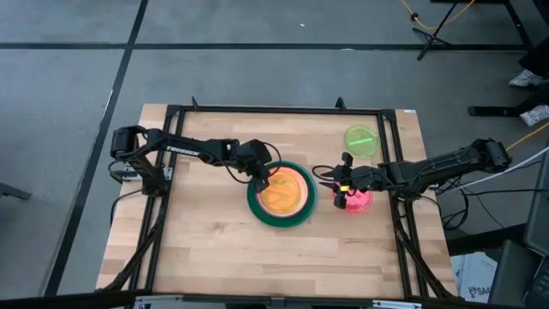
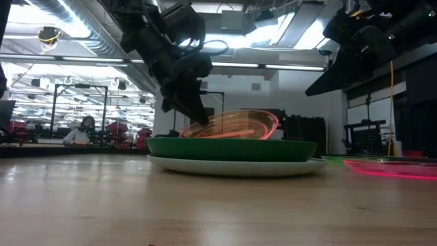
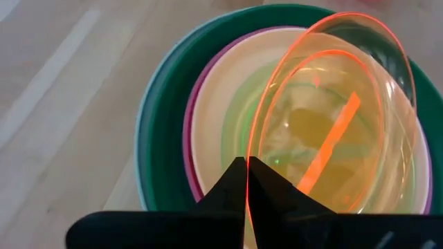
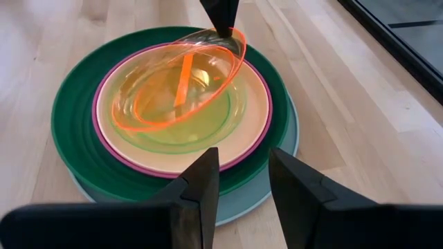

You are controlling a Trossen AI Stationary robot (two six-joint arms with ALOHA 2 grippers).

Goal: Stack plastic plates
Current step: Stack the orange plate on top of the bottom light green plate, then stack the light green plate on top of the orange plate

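pinching the rim of the orange plate (image 3: 332,117), the left gripper (image 1: 262,178) has its jaws clenched on it, holding it tilted over the stack: lime green plate (image 4: 208,131), pale pink plate (image 4: 252,111), magenta plate (image 4: 100,128), dark green plate (image 4: 69,131), light blue plate (image 4: 277,176). the right gripper (image 1: 333,182) has its jaws released, with the red plate (image 1: 358,202) just beside them and another lime green plate (image 1: 361,140) farther off on the tabletop (image 1: 206,249).

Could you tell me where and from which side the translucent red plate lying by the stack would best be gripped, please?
Probably its rim, from above: the red plate lies flat on the table, so only the thin raised edge offers a hold, one finger inside, one outside. The open right gripper hangs over it; the left gripper is pinching the orange plate.
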